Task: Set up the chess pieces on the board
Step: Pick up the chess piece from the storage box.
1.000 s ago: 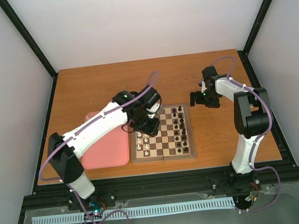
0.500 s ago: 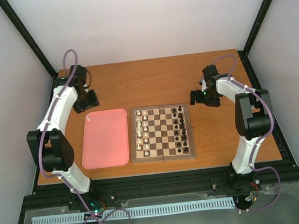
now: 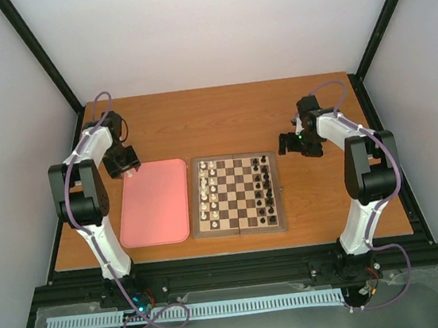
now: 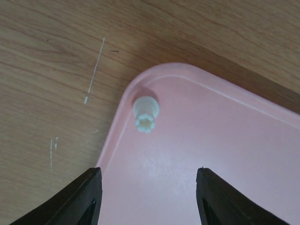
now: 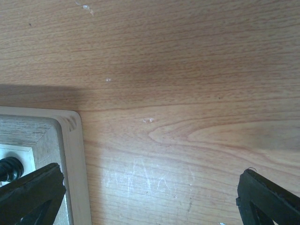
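Obs., near to far, all posns ref. the board [image 3: 241,230].

Board lay mid-worktop [image 3: 221,116], ahead of both arm bases. White pieces [image 3: 207,193] stood along its left side and black pieces [image 3: 267,182] along its right. Too small to tell types or which squares were unfilled.

Pink tray [image 3: 154,212] lay just left of the board, edges approx. parallel. It was bare except for a lone white piece [image 4: 146,114], tucked in the far tray corner, the one farthest from the board, at or almost at the rim.

Left tool [image 4: 147,176] hung over that corner with jaws spread wide and nothing betw. them. The piece sat ahead of the fingertips, not betw. them.

Step in hand (judgement): pre-grasp on the last tray piece. Next move prob. needs the tool advanced and lowered so the jaws straddle the piece, then closed. The rim is close on two sides, so a finger could foul it. After that, carry right to a vacant square on the board's left side.

Orientation: the scalloped crown end faced the wrist cam with the round base behind it, toward the corner, so the long axis ran approx. along the view line. Upright vs tipped: can't tell.

Right tool [image 5: 150,176] sat just beyond the board's far-right corner over bare worktop, jaws wide apart, holding nothing.
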Controlling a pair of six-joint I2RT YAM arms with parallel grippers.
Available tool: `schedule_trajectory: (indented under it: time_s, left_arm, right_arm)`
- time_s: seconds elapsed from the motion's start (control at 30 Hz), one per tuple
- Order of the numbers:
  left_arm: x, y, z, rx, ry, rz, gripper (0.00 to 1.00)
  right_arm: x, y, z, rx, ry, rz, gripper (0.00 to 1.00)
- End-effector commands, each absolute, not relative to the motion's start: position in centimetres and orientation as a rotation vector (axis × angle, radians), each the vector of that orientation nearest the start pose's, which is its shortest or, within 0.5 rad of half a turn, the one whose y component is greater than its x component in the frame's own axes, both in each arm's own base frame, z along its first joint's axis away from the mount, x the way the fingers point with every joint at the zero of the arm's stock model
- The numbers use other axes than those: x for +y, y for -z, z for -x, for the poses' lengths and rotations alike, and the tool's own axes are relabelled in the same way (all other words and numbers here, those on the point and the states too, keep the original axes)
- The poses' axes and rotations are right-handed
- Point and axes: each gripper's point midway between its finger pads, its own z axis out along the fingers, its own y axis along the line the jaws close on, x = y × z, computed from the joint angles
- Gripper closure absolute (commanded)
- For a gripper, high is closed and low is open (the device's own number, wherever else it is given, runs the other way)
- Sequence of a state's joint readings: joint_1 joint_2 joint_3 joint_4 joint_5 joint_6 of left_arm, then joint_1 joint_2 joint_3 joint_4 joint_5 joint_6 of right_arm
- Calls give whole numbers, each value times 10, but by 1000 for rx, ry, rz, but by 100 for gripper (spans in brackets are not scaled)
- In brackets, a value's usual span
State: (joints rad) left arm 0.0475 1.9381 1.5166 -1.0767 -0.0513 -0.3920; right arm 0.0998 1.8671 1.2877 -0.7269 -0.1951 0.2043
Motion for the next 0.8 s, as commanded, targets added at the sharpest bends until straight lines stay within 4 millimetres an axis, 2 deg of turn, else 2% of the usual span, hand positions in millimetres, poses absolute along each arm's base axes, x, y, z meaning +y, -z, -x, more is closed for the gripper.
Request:
schedule_trajectory:
  time_s: [0.0, 0.1, 0.37, 0.77]
  left_arm:
    - [39, -60, -393, 2958, -35, 698, 44]
    - [40, -51, -396, 2983, -40, 691, 47]
    - [43, -42, -406, 2988, -47, 700, 70]
    - [45, -39, -416, 2990, -56, 696, 73]
  right_arm:
    - [68, -55, -398, 2875, -319, -131, 0]
    - [68, -53, -399, 2880, -323, -137, 0]
    - [66, -53, -403, 2884, -303, -134, 0]
    - [66, -49, -403, 2895, -303, -136, 0]
